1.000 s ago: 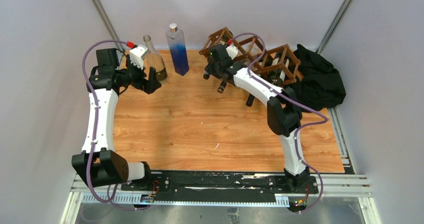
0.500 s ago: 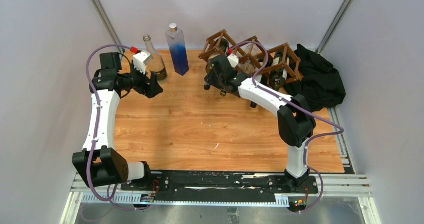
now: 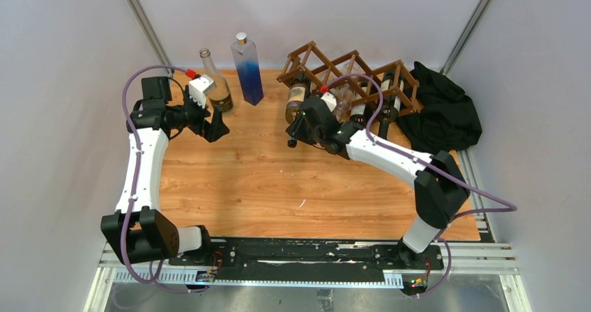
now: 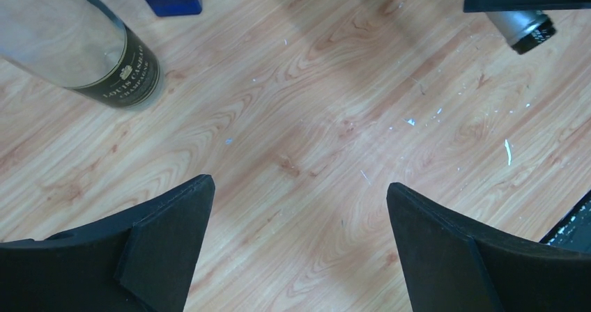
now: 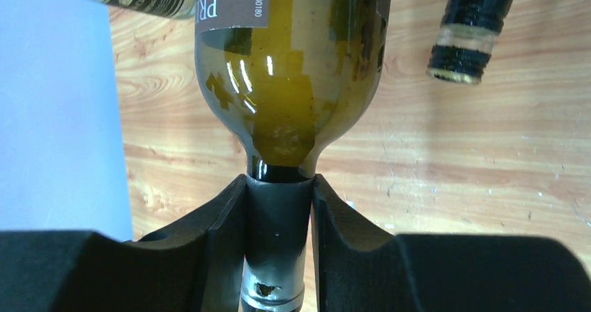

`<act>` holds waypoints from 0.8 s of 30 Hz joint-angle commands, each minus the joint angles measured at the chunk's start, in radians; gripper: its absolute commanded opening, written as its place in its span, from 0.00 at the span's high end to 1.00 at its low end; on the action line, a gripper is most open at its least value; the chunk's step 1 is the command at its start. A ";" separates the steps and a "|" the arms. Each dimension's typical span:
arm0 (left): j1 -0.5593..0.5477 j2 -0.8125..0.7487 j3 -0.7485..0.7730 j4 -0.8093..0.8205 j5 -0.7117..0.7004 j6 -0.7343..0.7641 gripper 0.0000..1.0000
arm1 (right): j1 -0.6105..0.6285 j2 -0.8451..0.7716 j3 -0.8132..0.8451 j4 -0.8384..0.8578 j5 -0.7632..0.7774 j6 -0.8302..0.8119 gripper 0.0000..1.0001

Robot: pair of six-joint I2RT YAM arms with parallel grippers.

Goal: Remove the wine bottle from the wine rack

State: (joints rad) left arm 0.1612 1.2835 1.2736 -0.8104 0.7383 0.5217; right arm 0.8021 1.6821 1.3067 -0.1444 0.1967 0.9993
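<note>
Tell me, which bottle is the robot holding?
The olive-green wine bottle: the right gripper clamps its neck. Others lie in the wine rack or stand untouched.

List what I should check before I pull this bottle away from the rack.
1. Grip: right gripper shut on the wine bottle at its neck: ok.
2. Bottle base out of the wine rack: cannot tell; it looks to be at the leftmost opening.
3. Neighbouring dark bottle neck apart from the held bottle: ok.
4. Other arm: left gripper open, off to the side: ok.
5. Standing clear bottle not touched by the left fingers: ok.
</note>
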 commanded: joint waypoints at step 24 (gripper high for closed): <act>-0.247 -0.261 -0.145 -0.021 0.006 0.502 0.00 | 0.048 -0.277 0.003 -0.158 -0.243 -0.145 1.00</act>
State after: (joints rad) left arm 0.0196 1.0904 1.1820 -0.8177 0.7734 0.8577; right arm 0.8383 1.4170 1.1957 -0.2993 0.0494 0.9398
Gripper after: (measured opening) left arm 0.997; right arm 0.377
